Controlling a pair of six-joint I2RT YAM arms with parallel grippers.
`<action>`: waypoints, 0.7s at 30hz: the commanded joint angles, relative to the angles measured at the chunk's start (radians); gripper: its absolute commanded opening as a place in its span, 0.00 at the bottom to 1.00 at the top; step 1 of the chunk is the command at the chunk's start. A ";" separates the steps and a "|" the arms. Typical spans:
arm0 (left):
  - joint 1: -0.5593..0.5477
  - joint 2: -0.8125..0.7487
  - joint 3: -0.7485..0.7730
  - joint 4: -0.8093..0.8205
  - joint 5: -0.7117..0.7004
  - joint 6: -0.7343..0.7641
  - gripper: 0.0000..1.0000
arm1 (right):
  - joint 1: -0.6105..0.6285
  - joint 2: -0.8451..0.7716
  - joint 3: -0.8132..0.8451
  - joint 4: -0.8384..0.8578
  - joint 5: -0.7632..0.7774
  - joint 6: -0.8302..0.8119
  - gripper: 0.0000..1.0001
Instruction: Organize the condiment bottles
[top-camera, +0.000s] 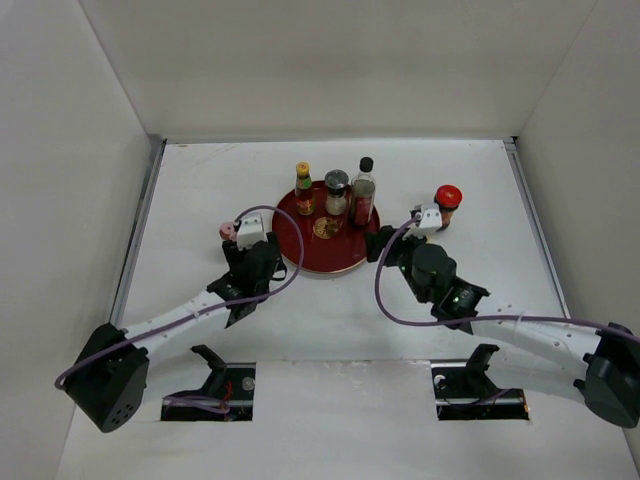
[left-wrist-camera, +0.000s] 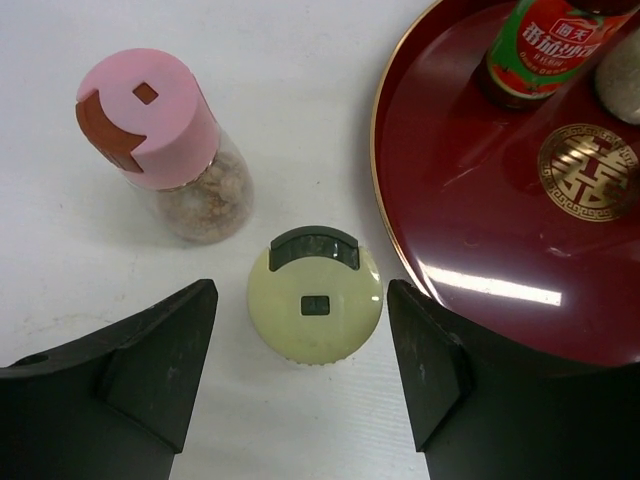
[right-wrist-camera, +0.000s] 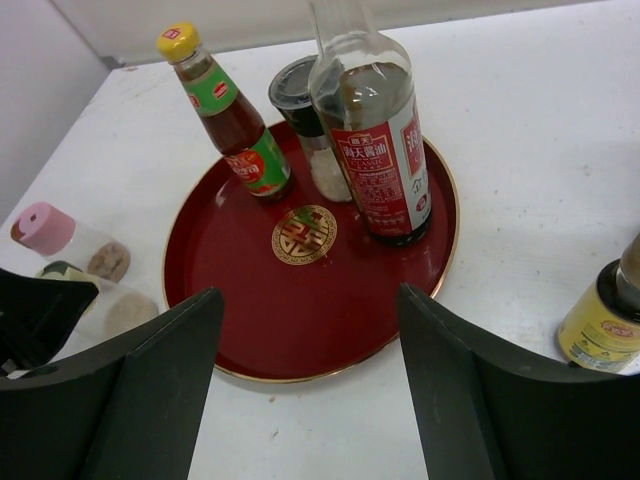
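Observation:
The red tray (top-camera: 322, 256) holds a yellow-capped sauce bottle (top-camera: 303, 188), a grey-lidded jar (top-camera: 336, 192) and a tall clear black-capped bottle (top-camera: 363, 190), all upright. A red-capped jar (top-camera: 447, 205) stands on the table right of the tray. A pink-topped shaker (left-wrist-camera: 165, 140) and a cream-topped shaker (left-wrist-camera: 315, 305) stand left of the tray (left-wrist-camera: 470, 230). My left gripper (left-wrist-camera: 300, 380) is open, the cream shaker just ahead of its tips. My right gripper (right-wrist-camera: 305, 400) is open and empty at the tray's near right rim (right-wrist-camera: 300, 340).
White walls close the table (top-camera: 330, 320) on three sides. In the right wrist view a yellow-labelled bottle (right-wrist-camera: 605, 320) stands on the table right of the tray, its top cut off. My left gripper's body (right-wrist-camera: 30, 310) shows beside the shakers there.

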 joint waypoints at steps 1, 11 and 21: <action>0.015 0.036 0.057 0.087 -0.018 0.028 0.65 | 0.007 -0.031 -0.010 0.053 -0.027 0.025 0.76; 0.017 0.002 0.086 0.173 -0.027 0.097 0.28 | 0.007 0.019 -0.018 0.093 -0.067 0.036 0.77; 0.012 0.017 0.287 0.172 0.044 0.154 0.26 | 0.001 0.013 -0.061 0.144 -0.067 0.056 0.78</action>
